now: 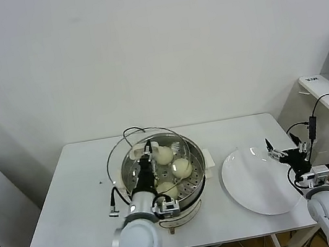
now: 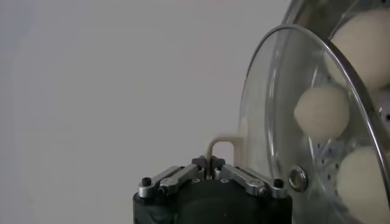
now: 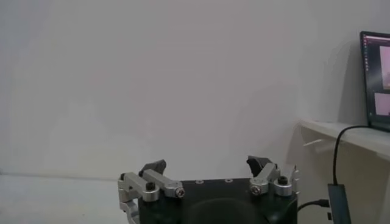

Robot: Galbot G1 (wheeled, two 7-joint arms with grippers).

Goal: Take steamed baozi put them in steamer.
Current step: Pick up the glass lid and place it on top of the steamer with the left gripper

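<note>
- Three steamed baozi (image 1: 182,167) show clearly on the perforated tray inside the steamer (image 1: 198,153) at the table's (image 1: 70,201) middle; a fourth may sit under the gripper, though I cannot tell; the white plate (image 1: 249,185) to the robot's right lies bare.
- Left gripper (image 2: 211,163) is pinched tight on the white handle of the glass lid (image 2: 268,97), holding it tilted over the pot's left side.
- Right gripper (image 3: 207,167) hovers over the plate's far edge, fingers spread and carrying nothing.
- Judged by their smooth skins, the buns are light, soft and easily dented — grip low around the sides, gently; the lid is slippery, breakable glass, so the handle is the only sound hold.
</note>
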